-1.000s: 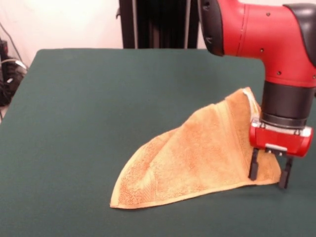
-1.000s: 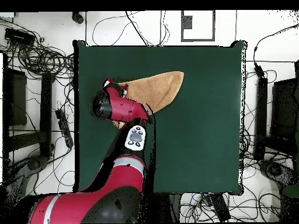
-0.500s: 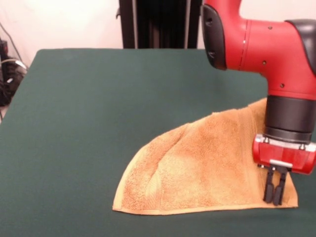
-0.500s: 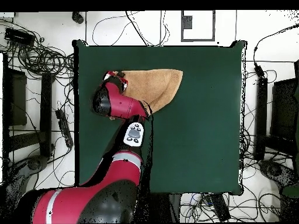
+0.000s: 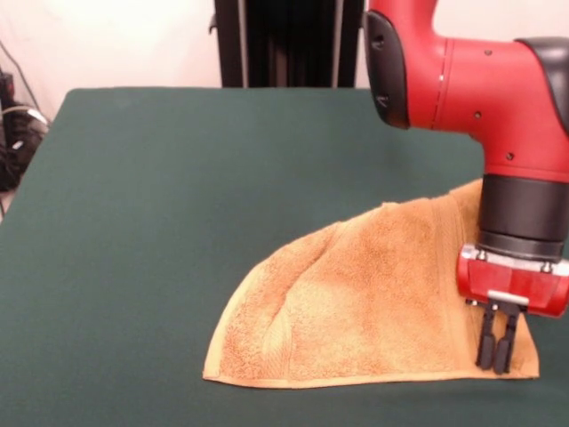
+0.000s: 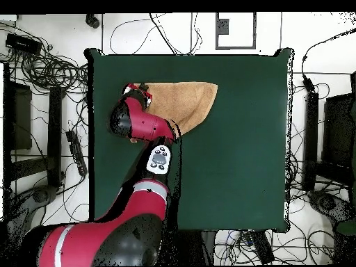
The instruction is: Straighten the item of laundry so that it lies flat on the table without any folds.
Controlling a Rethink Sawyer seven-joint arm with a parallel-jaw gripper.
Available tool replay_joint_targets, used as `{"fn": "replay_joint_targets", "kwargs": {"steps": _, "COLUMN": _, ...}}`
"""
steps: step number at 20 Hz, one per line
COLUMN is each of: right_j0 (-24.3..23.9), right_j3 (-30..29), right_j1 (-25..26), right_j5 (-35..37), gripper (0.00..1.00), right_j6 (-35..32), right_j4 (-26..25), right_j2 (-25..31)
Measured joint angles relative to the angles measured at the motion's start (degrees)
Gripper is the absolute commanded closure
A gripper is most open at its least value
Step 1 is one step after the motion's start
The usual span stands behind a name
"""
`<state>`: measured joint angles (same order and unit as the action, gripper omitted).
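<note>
The item of laundry [image 5: 373, 298], an orange-tan terry towel, lies on the dark green table [image 5: 178, 178] near its front right, in a rounded fan shape with a soft ridge running across it. My gripper [image 5: 496, 342] slants down at the towel's near right corner, its two black fingers pressed together on the cloth. From overhead the towel [image 6: 184, 103] spreads right from the gripper [image 6: 137, 91] near the table's [image 6: 236, 160] left edge, and the red arm covers the towel's lower left part.
Cables and gear [image 6: 49, 69] ring the table on the floor, with dark equipment [image 6: 334, 139] at the right side. A bundle of cables [image 5: 18, 133] lies beyond the table's left edge in the front view.
The gripper went from open to shut at the towel's corner and shifted toward the table's near edge. The towel's raised peak dropped and the cloth spread wider. Little moved in the last half second.
</note>
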<state>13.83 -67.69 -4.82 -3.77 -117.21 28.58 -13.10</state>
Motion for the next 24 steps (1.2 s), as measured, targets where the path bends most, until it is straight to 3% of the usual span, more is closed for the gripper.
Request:
{"fn": "replay_joint_targets", "kwargs": {"steps": 14, "right_j0": -4.12, "right_j3": -1.73, "right_j1": -2.10, "right_j5": 0.01, "gripper": 1.00, "right_j6": 0.00, "right_j4": -3.40, "right_j2": 4.29}}
{"fn": "replay_joint_targets", "kwargs": {"steps": 24, "right_j0": -1.92, "right_j3": 0.90, "right_j1": -0.02, "right_j5": 0.01, "gripper": 1.00, "right_j6": 0.00, "right_j4": -0.23, "right_j2": 1.62}}
